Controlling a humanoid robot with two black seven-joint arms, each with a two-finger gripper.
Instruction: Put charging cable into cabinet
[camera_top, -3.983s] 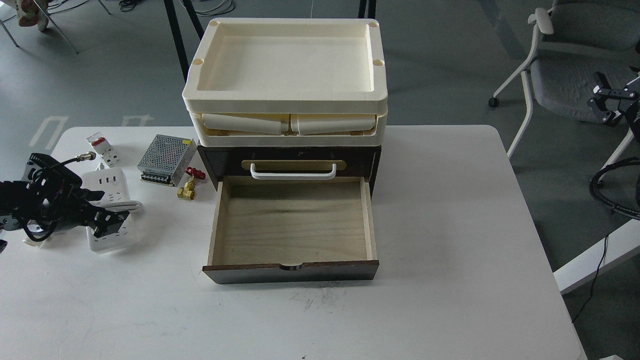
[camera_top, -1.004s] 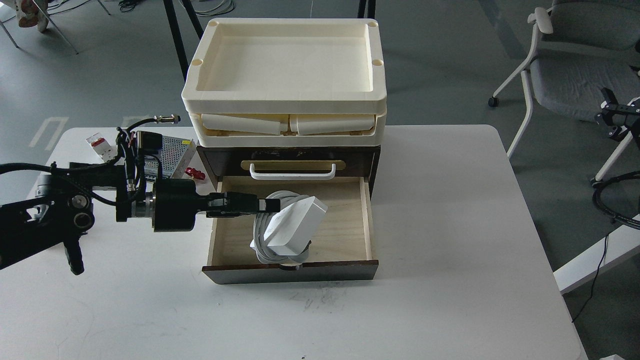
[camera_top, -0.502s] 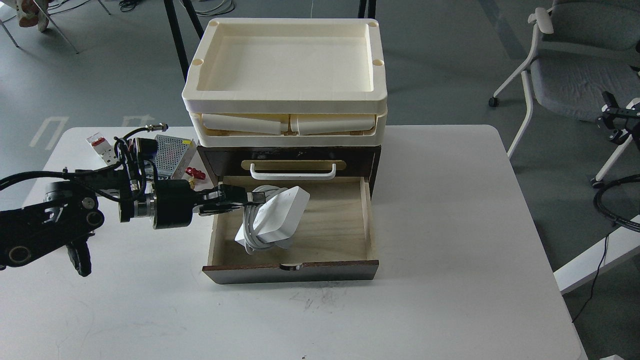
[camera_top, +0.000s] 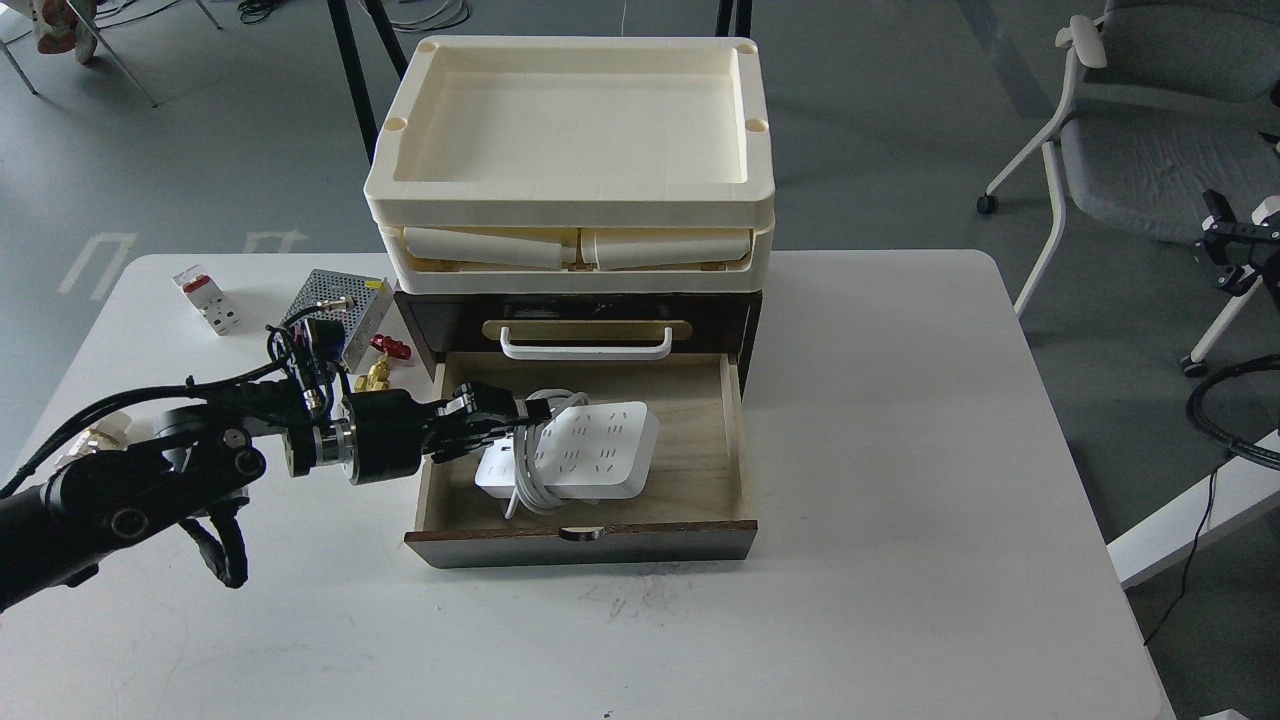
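Note:
The charging cable (camera_top: 600, 450), a white power strip with its cord wrapped round it, lies flat and sockets-up in the open pale wood drawer (camera_top: 690, 470) of the dark brown cabinet (camera_top: 440, 320). My left gripper (camera_top: 525, 418) reaches in over the drawer's left wall, its fingers closed around the cord bundle at the strip's left end. The white bar handle (camera_top: 585, 343) sits above the drawer, with cream trays (camera_top: 570, 205) stacked on top. My right gripper (camera_top: 1235, 240) shows small and dark at the far right edge, off the table.
A white breaker with a red tab (camera_top: 205, 298), a silver perforated power-supply box (camera_top: 365, 300) and a brass valve with a red handle (camera_top: 385, 360) lie on the table left of the cabinet. A grey office chair (camera_top: 1150, 150) stands beyond the table's right edge.
My left gripper carried the power strip from the table's left side into the drawer. In the last half second it lowered, and the strip went from tilted to lying flat.

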